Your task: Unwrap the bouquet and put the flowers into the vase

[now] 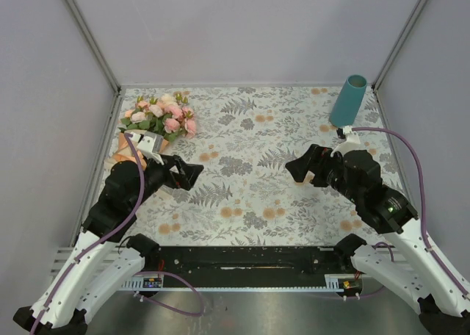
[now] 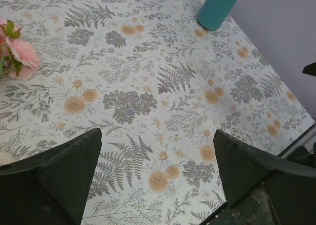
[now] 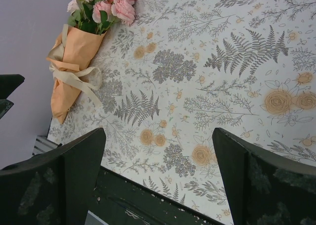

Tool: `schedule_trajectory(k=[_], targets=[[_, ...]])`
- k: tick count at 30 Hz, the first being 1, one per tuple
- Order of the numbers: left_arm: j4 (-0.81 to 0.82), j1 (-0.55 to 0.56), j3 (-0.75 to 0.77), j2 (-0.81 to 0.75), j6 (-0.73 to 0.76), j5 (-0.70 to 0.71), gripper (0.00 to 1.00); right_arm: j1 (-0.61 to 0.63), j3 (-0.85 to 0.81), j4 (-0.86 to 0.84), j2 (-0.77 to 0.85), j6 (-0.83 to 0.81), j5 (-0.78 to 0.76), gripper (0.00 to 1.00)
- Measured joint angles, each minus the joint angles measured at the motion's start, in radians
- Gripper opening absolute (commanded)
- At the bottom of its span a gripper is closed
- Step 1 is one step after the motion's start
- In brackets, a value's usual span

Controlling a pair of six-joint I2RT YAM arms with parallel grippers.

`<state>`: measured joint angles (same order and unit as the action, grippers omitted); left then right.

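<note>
Lying in the far left corner of the surface [image 1: 250,203], the bouquet [image 3: 79,52] has pink and cream roses [image 1: 163,113] in orange-brown paper (a pale ribbon [image 3: 74,78] ties it). Its roses point to the back wall [image 1: 242,26], its thin tip toward the near edge. The blue vase [image 1: 348,101] stands in the far right corner. The left pincer [image 1: 192,175] and right pincer [image 1: 297,170] are wide open, holding nothing.

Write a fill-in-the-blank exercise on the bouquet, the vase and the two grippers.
1. The bouquet lies wrapped on the far ____ side.
2. The vase stands ____ on the far right side.
3. The left gripper and the right gripper are both ____ and hold nothing.
Missing words: left; upright; open.
</note>
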<state>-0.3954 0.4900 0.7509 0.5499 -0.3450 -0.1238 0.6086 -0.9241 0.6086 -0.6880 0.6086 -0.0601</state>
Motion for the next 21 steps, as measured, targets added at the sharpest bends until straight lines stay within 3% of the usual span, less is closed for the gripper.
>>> schedule_trajectory(k=[12, 21], targets=[[-0.004, 0.0, 0.0, 0.029, -0.001, 0.037, 0.99, 0.0, -0.003, -0.003, 0.027, -0.002, 0.0, 0.99], [-0.127, -0.002, 0.042, 0.201, -0.082, 0.399, 0.99, 0.0, -0.003, -0.005, 0.066, -0.042, -0.042, 0.99]])
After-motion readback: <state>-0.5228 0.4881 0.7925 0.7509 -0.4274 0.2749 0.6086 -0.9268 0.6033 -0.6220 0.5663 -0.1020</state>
